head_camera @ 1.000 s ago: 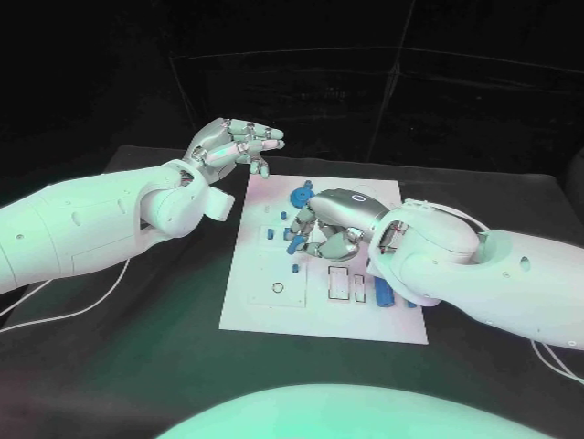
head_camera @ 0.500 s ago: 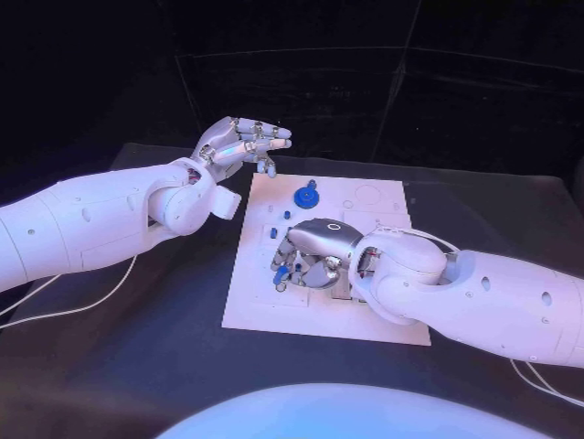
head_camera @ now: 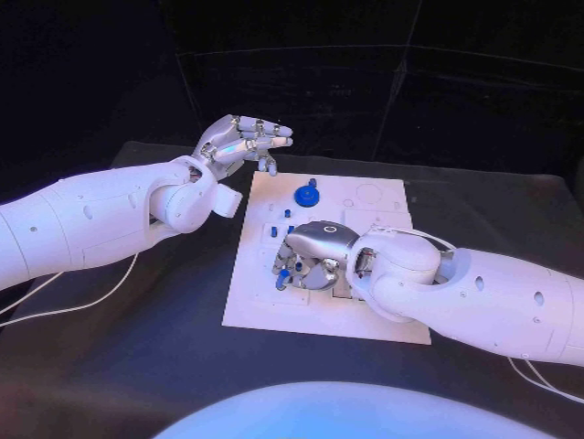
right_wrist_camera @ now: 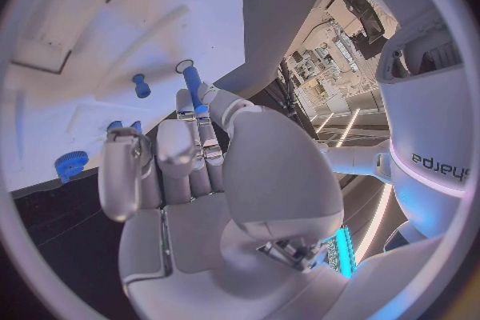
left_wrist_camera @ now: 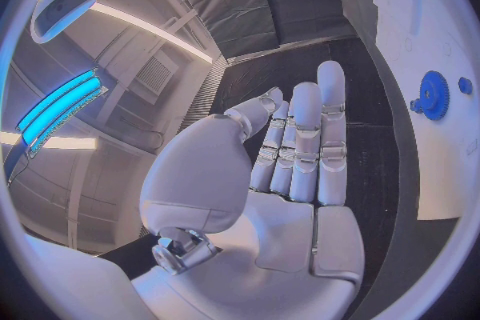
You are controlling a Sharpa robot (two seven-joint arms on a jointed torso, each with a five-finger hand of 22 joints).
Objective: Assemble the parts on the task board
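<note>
Two arms with smooth, glossy white shells of rounded segments, small dark screw recesses along them. Left hand (head_camera: 243, 144) and right hand (head_camera: 313, 253): white segmented fingers with silver metallic links, white palm plates. Thin white cables (head_camera: 55, 311) trail from the forearms. The body shell carries the grey lettering "sharpa" (right_wrist_camera: 440, 164).

Dim blue-lit scene, dark backdrop; wrist views bend strongly at edges

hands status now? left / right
Left robot hand: open, holds nothing, raised beside the task board.
Right robot hand: holds a blue peg.
</note>
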